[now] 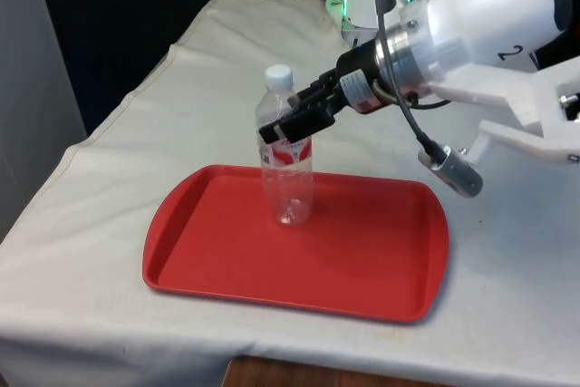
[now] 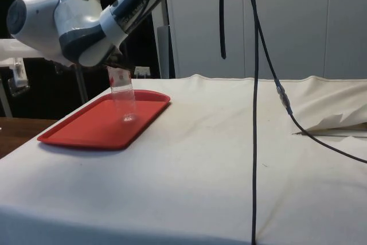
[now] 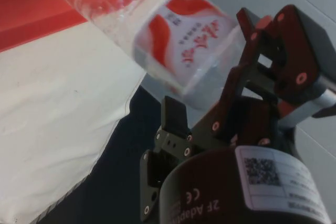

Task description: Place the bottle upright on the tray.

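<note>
One bottle (image 1: 287, 169) stands upright on tray (image 1: 299, 246).
Pincer (image 1: 288, 124) is open around bottle at label height from the side.

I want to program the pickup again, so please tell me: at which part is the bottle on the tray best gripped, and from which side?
Grip the bottle at its labelled upper body, just under the shoulder, coming in level from the side. It stands upright on the red tray, tall and narrow with straight walls there, so flat fingers seat well. The claw sits at that band now, reaching in from the front view's right.
</note>
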You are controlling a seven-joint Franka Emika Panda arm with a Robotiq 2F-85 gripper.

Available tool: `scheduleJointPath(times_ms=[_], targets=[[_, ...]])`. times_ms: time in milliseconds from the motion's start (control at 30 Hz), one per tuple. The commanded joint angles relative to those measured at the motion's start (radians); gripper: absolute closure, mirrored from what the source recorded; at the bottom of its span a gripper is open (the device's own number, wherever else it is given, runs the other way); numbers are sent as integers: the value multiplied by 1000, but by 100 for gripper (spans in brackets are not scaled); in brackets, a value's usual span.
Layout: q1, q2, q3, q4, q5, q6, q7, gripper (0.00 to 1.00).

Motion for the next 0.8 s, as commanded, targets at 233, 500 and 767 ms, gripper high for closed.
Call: scheduleJointPath(times_ms=[233, 500, 767], targets=[[7, -10, 3, 21, -9, -40, -12, 0], [13, -11, 4, 45, -20, -78, -22, 0], [20, -14, 8, 79, -39, -131, -39, 0]])
